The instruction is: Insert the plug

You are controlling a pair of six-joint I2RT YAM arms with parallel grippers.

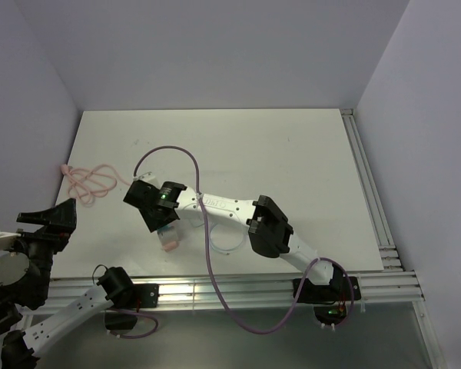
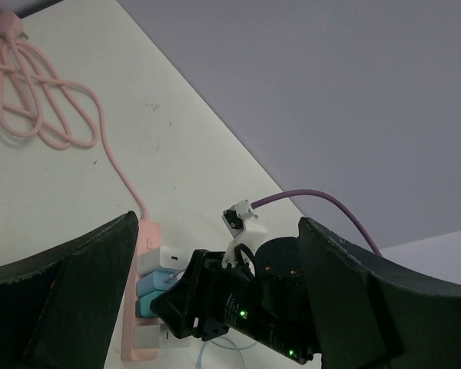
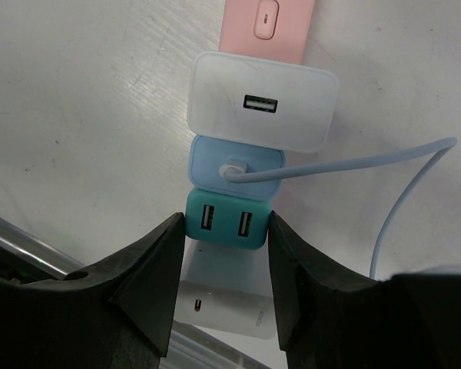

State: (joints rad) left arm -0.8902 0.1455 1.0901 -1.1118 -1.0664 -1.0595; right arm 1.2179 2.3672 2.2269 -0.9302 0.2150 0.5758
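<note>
In the right wrist view the plug [image 3: 234, 168] sits in the port of a light-blue adapter [image 3: 238, 157], and its thin pale wire [image 3: 353, 160] runs off to the right. My right gripper [image 3: 223, 224] is closed on the teal two-port adapter [image 3: 227, 223] just below it, with a finger against each side. Both adapters stand on the pink socket strip [image 3: 269, 23]. From above, the right gripper [image 1: 163, 224] reaches down onto the strip [image 1: 169, 244]. My left gripper [image 1: 52, 223] is open and empty, raised at the near left, looking at the strip [image 2: 147, 238] from a distance.
A white adapter [image 3: 261, 108] sits above the light-blue one and another white one [image 3: 230, 307] below the teal. The pink cord [image 1: 92, 181] lies coiled at the table's left edge. A purple cable [image 1: 207, 254] arcs over the right arm. Metal rails [image 1: 253, 288] line the near edge.
</note>
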